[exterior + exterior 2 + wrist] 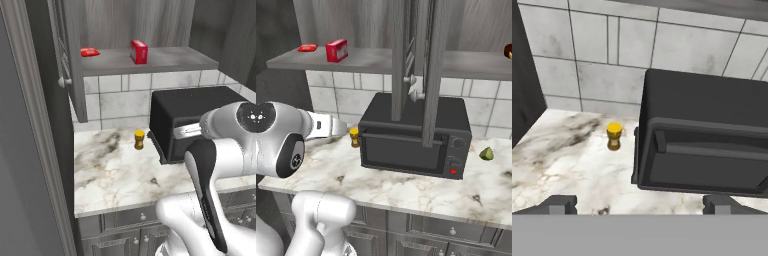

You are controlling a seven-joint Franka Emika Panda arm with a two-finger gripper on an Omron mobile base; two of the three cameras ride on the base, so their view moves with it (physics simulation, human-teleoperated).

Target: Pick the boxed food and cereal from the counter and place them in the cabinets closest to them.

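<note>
Left base view: the marble counter, white with grey-brown veins, meets a pale tiled wall. A small yellow jar stands beside a black, boxy microwave. Above, the red box stands upright on the cabinet's grey shelf, near a flat red item.

Right base view: wood-grain cabinet doors hang open over the microwave; a green fruit lies right of it.

Hand view: the gripper has its fingers spread wide and empty above the counter.
</note>
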